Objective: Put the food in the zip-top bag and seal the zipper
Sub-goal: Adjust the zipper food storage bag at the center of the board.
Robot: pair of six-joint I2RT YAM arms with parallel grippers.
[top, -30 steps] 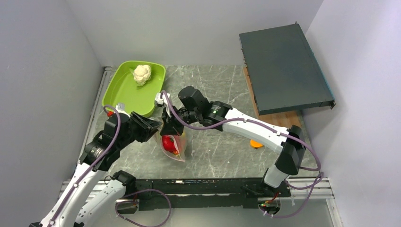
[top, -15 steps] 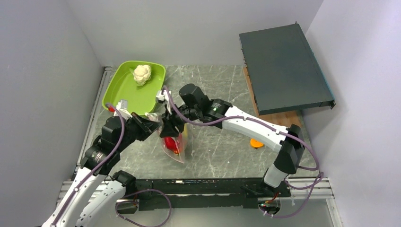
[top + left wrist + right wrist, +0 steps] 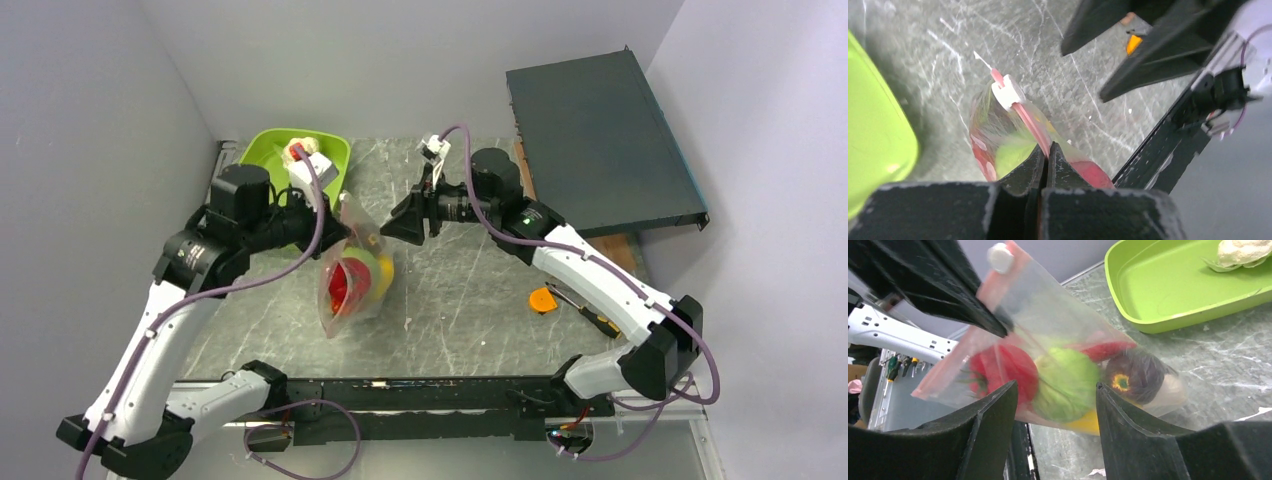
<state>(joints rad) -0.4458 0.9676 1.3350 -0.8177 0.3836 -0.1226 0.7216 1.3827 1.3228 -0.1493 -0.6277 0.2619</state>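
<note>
- The zip-top bag [image 3: 350, 285] is being held up by its top edge near the middle of the top view. It is hanging down over the tabletop [image 3: 470, 290].
- The pink zipper [image 3: 1025, 117] is being pinched by the left gripper [image 3: 1047, 150]. Its jaws are being pressed tight together on the strip.
- A small white slider [image 3: 1007, 92] is being shown on the zipper, just past the jaws, near the middle of the left wrist view.
- The food is being carried inside the bag, in the middle of the right wrist view. There is a red piece [image 3: 1000, 367], a green piece [image 3: 1065, 382], a dark purple piece [image 3: 1135, 375] and a bit of yellow [image 3: 1085, 422] at the bottom.
- The right gripper [image 3: 400, 225] is being held just right of the bag's top, not touching it. Its jaws are being held wide apart with nothing in them.
- The lime-green tray [image 3: 262, 150] is being partly hidden by the left arm in the upper left of the top view.
- A white lumpy piece [image 3: 1243, 250] is being seen in the tray.
- An orange disc [image 3: 541, 299] is being seen on the tabletop, right of the middle.
- A dark grey box [image 3: 600, 130] is being shown in the upper right.
</note>
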